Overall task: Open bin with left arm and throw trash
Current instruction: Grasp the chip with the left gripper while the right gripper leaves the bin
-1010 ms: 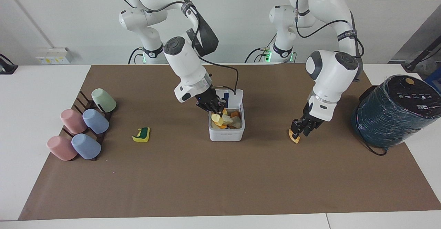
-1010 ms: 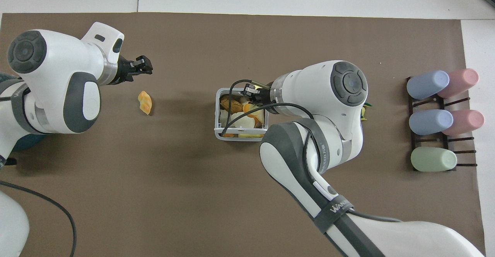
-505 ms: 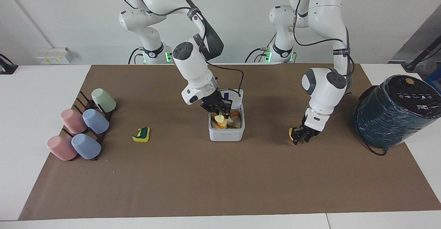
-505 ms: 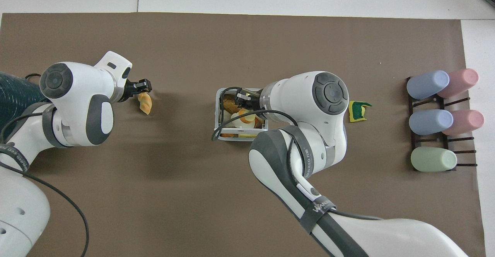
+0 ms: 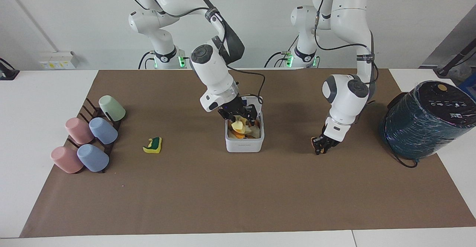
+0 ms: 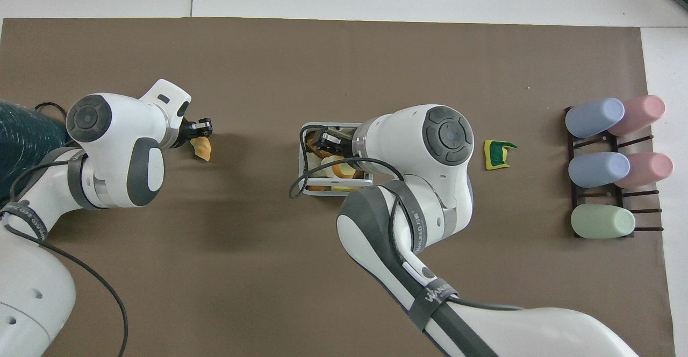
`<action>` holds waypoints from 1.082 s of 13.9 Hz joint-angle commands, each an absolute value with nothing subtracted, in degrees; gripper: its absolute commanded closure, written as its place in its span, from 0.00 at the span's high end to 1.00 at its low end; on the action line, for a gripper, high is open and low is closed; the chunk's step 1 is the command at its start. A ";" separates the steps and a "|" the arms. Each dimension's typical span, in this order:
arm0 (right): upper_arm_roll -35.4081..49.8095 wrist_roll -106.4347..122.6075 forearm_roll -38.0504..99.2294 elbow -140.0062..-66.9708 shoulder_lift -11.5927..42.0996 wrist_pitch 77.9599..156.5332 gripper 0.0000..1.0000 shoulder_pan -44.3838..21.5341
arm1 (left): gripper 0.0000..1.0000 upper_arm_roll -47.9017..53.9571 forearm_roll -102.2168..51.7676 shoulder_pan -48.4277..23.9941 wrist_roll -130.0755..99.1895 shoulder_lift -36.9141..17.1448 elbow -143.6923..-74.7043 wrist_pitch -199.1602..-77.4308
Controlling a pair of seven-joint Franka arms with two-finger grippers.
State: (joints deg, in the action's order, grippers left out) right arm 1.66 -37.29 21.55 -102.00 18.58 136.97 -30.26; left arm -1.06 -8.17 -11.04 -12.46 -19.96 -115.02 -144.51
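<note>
The white bin (image 5: 244,144) stands mid-mat with its lid (image 5: 257,102) raised on the side nearer the robots. It holds several scraps, with a pale yellow scoop piece (image 5: 238,125) on top. My right gripper (image 5: 241,114) is open just above those scraps, inside the bin's mouth (image 6: 302,159). My left gripper (image 5: 320,146) is down on the mat at a small orange piece (image 6: 202,148), toward the left arm's end. In the overhead view the left gripper (image 6: 202,126) sits at the piece's farther end. A yellow-and-green sponge bit (image 5: 153,145) lies on the mat toward the right arm's end.
A big dark teal wrapped cylinder (image 5: 427,118) stands at the left arm's end of the mat. A dark rack with several pastel cups (image 5: 89,135) lies at the right arm's end. A brown mat (image 5: 238,195) covers the table.
My left gripper has come down from above the mat to the orange piece. My right gripper has shifted slightly over the bin, and the pale yellow piece now lies on the scraps.
</note>
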 commanded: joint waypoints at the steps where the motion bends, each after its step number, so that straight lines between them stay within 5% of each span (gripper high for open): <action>1: 1.58 -38.06 22.85 -101.95 18.46 138.34 1.00 -30.94 | 0.00 -1.41 -7.47 -12.04 -12.39 -18.63 -114.09 -140.11; 6: 0.62 -36.14 19.44 -101.69 15.13 137.38 1.00 -28.58 | 0.00 -1.41 -7.47 -12.04 -12.83 -18.63 -104.60 -131.93; 15: 0.88 -1.80 10.55 -107.64 10.55 129.19 1.00 -9.15 | 0.00 -0.70 -8.17 -19.67 -27.40 -18.46 -96.95 -130.79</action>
